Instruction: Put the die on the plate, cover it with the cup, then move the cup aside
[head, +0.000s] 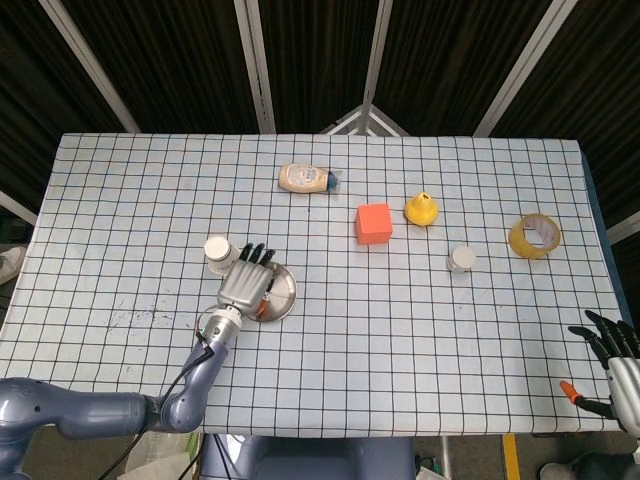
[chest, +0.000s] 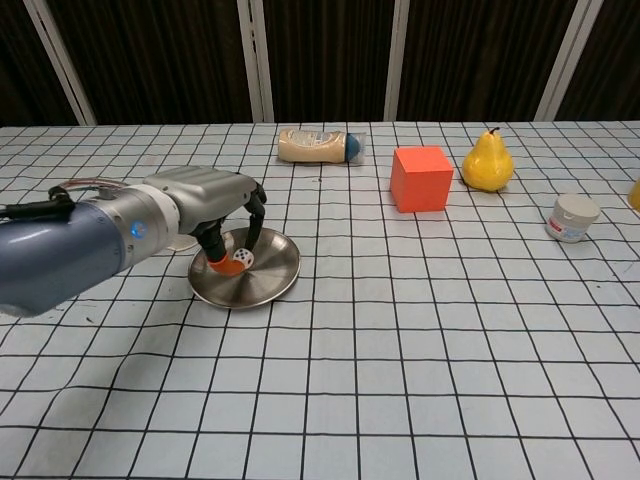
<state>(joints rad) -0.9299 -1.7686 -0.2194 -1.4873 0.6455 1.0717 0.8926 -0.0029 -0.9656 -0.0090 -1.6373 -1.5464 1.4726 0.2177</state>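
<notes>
Left hand (chest: 215, 205) with die (chest: 243, 257) pinched over plate (chest: 270, 285)

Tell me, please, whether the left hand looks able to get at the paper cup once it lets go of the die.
Probably yes. The left hand holds the die over the plate, and the cup stands just beside it on the outer side, with nothing between them.

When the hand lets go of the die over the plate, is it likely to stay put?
Probably not at once: the die is small and likely light, pinched by the left hand above the smooth, dished plate, so it may bounce or slide toward the centre.
</notes>
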